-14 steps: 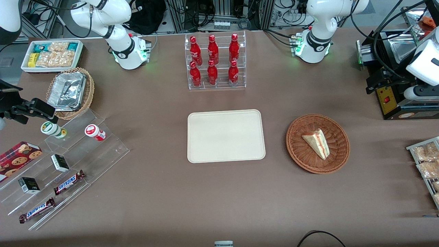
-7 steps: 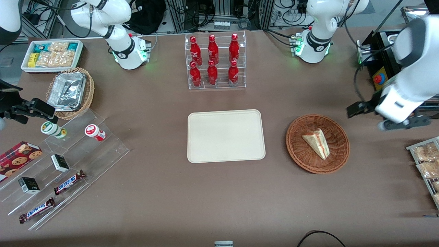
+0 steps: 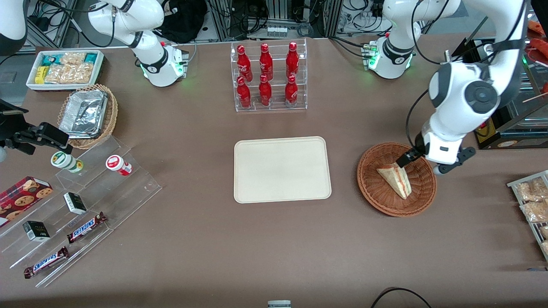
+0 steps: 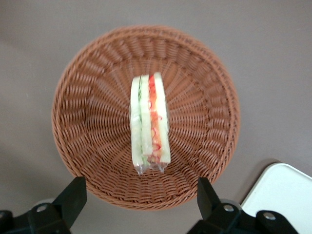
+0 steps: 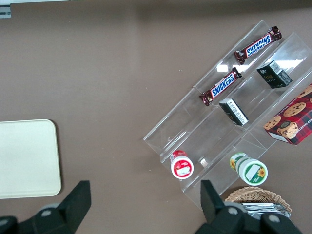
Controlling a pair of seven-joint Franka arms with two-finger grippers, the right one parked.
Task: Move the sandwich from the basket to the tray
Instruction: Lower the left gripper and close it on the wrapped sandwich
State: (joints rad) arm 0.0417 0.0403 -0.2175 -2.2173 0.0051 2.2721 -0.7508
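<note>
- The table (image 3: 192, 248) carries everything; the working arm reaches over its own end of it, with the task in its approach step: nothing is gripped yet.
- The tray (image 3: 282, 169) lies flat and bare at the middle of the table, beside the basket and well apart from it, with brown table showing between them; a corner of it also shows in the left wrist view.
- The basket (image 3: 376, 196) sits near the tray, toward the working arm's end, and holds only the sandwich.
- The pincer (image 4: 141, 204) hangs above the basket with its fingers (image 4: 73, 197) spread wide, clear of the wicker and of the bread, roughly centred over the sandwich's blunt end.
- The sandwich (image 4: 148, 122) lies in the middle of the basket, cut edge up, with its green and red filling stripes showing.
- Next, I judge, the pincer must descend straight down so one finger passes each bread face, then close gently across the slices; a hard squeeze could crush the soft bread, and a finger could catch the basket's rim.
</note>
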